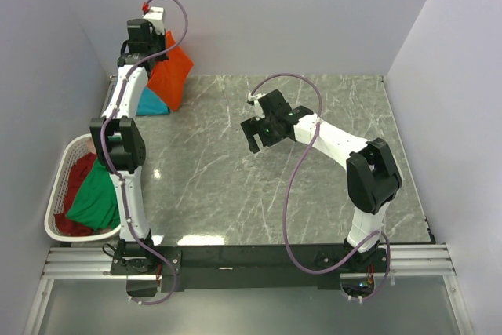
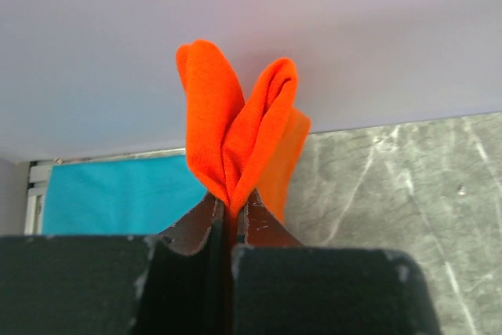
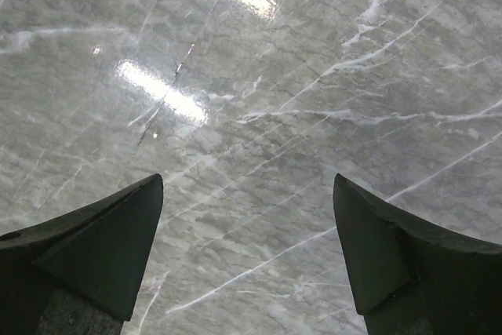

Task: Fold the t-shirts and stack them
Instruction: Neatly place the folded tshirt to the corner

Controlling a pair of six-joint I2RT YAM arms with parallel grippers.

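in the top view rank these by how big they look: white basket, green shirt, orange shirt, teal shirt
1. white basket
2-3. green shirt and orange shirt: too alike to rank, and the orange one hangs lifted, nearer the camera
4. teal shirt, only partly showing

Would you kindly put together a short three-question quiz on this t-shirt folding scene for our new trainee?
1. True or false: the left hand is shut on the orange t-shirt.
2. Which shirt lies uppermost in the white basket? A) the green t-shirt B) a teal one C) the orange one
3. Fill in the blank: the right hand hangs over the table with its jaws ___.
Key: 1 true; 2 A; 3 open.
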